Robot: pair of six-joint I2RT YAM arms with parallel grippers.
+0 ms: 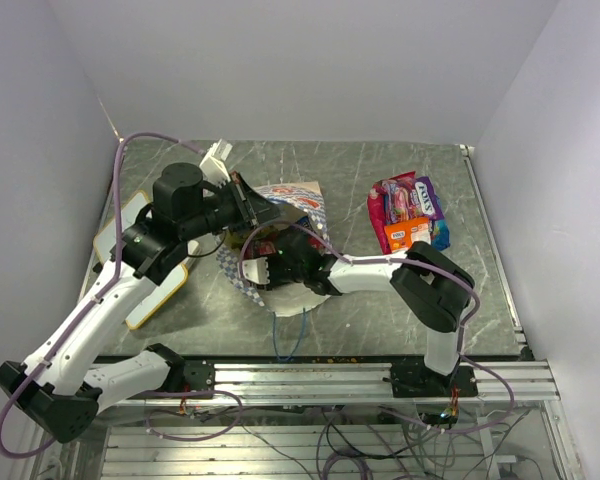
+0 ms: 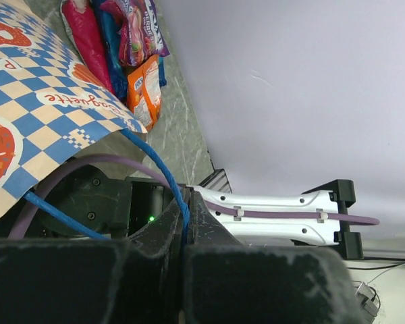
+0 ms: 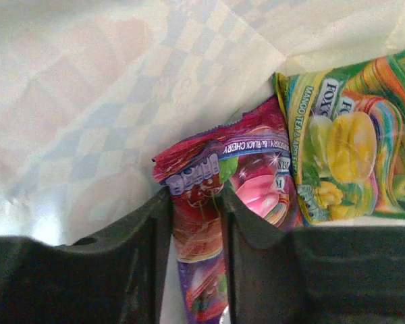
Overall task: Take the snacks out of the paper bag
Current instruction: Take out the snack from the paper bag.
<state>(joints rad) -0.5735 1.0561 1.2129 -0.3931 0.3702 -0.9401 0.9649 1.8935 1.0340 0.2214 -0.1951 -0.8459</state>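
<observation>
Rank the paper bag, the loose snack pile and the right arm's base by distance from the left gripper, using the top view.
1. paper bag: at the left gripper itself, which is shut on its blue cord handle.
2. snack pile: lying off to the right, beyond the bag.
3. right arm's base: at the near edge, right side, clearly farthest.
</observation>
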